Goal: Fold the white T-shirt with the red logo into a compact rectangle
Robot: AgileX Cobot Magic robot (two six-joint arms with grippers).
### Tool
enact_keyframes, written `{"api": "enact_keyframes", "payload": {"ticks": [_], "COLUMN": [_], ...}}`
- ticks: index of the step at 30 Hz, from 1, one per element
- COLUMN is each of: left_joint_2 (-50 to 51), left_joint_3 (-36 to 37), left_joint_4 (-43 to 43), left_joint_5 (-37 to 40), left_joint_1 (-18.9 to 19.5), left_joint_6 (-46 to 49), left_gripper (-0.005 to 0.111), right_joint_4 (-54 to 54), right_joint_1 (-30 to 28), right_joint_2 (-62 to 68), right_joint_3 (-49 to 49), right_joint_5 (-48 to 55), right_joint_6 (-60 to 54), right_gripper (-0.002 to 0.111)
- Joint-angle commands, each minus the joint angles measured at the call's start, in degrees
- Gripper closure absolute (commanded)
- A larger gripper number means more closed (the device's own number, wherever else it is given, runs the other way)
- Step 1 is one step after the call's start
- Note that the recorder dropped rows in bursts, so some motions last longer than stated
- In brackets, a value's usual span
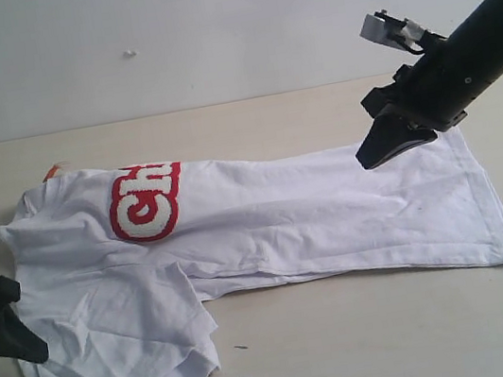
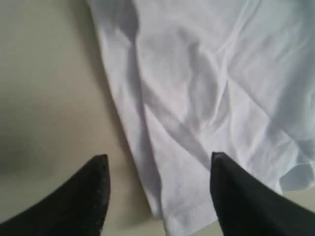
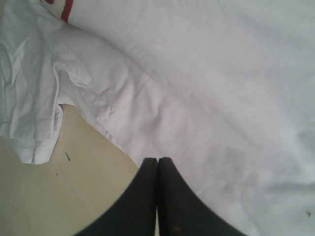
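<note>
The white T-shirt (image 1: 313, 212) lies lengthwise across the table, with one side folded over and a sleeve (image 1: 134, 351) crumpled at the front left. Only the "Ch" part of the red logo (image 1: 146, 203) shows; the remainder is tucked under the fold. A sliver of the red logo (image 3: 66, 11) also shows in the right wrist view. An orange neck tag (image 1: 54, 169) peeks out at the far left. My left gripper (image 1: 13, 324) (image 2: 158, 160) is open, straddling the sleeve's edge (image 2: 162, 196). My right gripper (image 1: 368, 158) (image 3: 158, 160) hovers shut above the hem end, holding nothing.
The beige table (image 1: 370, 332) runs bare in front of the shirt, and a white wall (image 1: 208, 33) stands behind. A tiny dark speck (image 1: 241, 347) lies on the table near the sleeve.
</note>
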Motion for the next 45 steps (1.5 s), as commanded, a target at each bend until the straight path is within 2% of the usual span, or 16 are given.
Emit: {"api": "enact_keyframes", "payload": {"ticks": [1,6,11,13,16,17,18,22,27,36,38,39,40,41,45], "left_joint_2": [3.88,7.31,9.74,10.97,12.53,12.66,12.77,12.77,12.65,12.76,13.22,14.15,14.66,16.18,20.26], "left_joint_3": [0.21,0.21,0.21,0.21,0.21,0.21,0.21,-0.87,-3.36,-10.11,-11.72,-13.68,-14.56,-16.66,-20.83], "left_joint_4": [-1.34,-4.32,-9.32,-10.03,-10.75,-10.96,-11.34,-16.42,-30.2,-50.43,-55.28,-57.48,-57.48,-57.48,-57.48], "left_joint_5": [1.01,0.44,1.49,2.1,2.89,3.58,4.13,12.52,26.97,26.97,24.52,18.88,16.58,10.92,0.37], "left_joint_1": [-1.05,-2.93,-3.57,-3.57,-3.57,-3.57,-3.57,-3.05,-1.36,-0.3,-0.3,-0.3,-0.3,-0.3,-0.3], "left_joint_6": [0.4,2.9,4.8,4.8,6.12,7.31,8.75,14.56,23.5,25.2,25.32,25.32,25.32,25.32,26.95], "left_gripper": [0.052,0.04,0.042,0.052,0.085,0.103,0.106,0.107,0.107,0.107,0.107,0.107,0.107,0.107,0.107], "right_joint_4": [0.43,0.43,0.43,0.43,0.43,0.43,0.43,0.43,0.43,0.43,0.43,0.43,0.43,0.43,0.43], "right_joint_1": [-0.23,-0.23,-0.23,-0.23,-0.23,-0.23,-0.23,-0.23,-0.23,-0.23,-0.23,-0.23,-0.23,-0.23,-0.23], "right_joint_2": [-0.6,-0.6,-0.6,-0.6,-0.6,-0.6,-0.6,-0.6,-0.6,-0.6,-0.6,-0.6,-0.6,-0.6,-0.6], "right_joint_3": [-0.22,-0.22,-0.22,-0.22,-0.22,-0.22,-0.22,-0.22,-0.22,-0.22,-0.22,-0.22,-0.22,-0.22,-0.22], "right_joint_5": [0.34,0.34,0.24,0.24,0.13,0.13,0.13,0.02,0.02,-0.12,-0.12,-0.12,-0.12,-0.35,-0.24], "right_joint_6": [-0.56,-0.56,-0.56,-0.56,-0.56,-0.56,-0.56,-0.56,-0.56,-0.56,-0.56,-0.56,-0.56,-0.56,-0.56], "right_gripper": [0.108,0.108,0.108,0.108,0.108,0.108,0.108,0.108,0.108,0.108,0.108,0.108,0.108,0.108,0.108]}}
